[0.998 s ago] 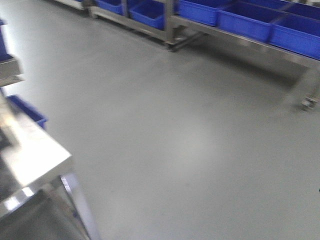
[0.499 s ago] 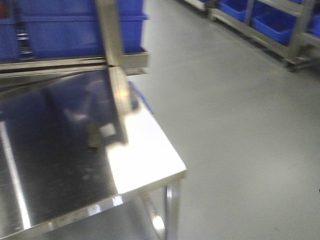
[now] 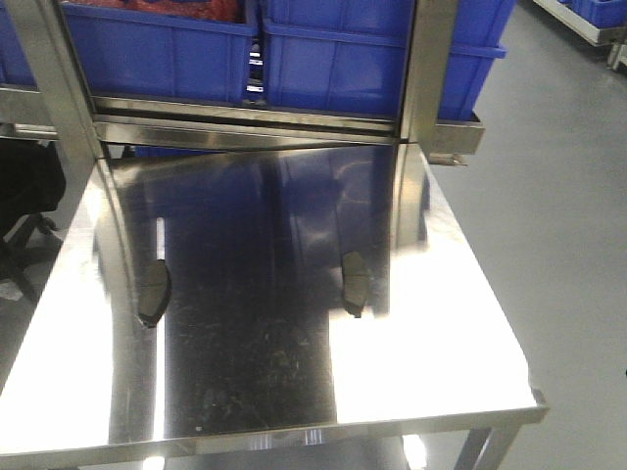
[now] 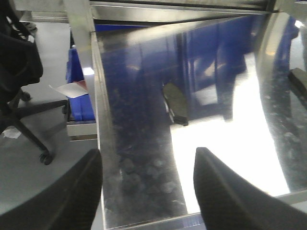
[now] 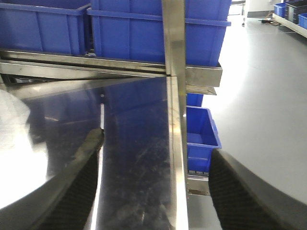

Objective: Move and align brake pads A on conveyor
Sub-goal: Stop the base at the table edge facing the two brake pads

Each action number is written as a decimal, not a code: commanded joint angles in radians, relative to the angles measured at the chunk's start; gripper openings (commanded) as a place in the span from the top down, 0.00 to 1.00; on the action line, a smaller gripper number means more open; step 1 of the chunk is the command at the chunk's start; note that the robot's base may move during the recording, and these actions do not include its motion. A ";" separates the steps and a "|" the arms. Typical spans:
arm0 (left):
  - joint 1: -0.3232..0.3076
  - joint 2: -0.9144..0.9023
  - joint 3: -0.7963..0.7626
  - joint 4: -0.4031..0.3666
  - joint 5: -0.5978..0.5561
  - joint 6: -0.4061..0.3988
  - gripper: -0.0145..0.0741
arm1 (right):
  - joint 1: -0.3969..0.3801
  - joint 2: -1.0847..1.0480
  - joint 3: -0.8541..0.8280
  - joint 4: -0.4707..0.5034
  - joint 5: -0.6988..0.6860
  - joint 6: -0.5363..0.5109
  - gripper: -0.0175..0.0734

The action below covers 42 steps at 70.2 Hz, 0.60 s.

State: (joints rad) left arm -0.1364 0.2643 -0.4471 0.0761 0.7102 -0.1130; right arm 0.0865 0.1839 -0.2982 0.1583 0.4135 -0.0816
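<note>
Lying well apart on the steel tabletop [image 3: 441, 323]: two pads [image 3: 154, 292] [image 3: 355, 284].
One sits near the tabletop's left edge, one mid-tabletop; left gripper [image 4: 147, 153] and right gripper [image 5: 156, 158] hang spread, empty.

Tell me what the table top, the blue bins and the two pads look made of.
Table top: polished stainless steel, judging by mirror reflections and glare. Blue bins: probably moulded plastic, with uniform colour and rimmed edges. Left pad and right pad: matt dark grey, possibly friction compound; too small to confirm.
</note>
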 commanded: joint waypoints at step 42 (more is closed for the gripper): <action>-0.003 0.008 -0.024 -0.001 -0.067 -0.005 0.39 | -0.002 0.011 -0.024 0.002 -0.077 -0.007 0.29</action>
State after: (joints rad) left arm -0.1364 0.2643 -0.4471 0.0761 0.7102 -0.1130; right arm 0.0865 0.1839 -0.2982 0.1583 0.4135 -0.0816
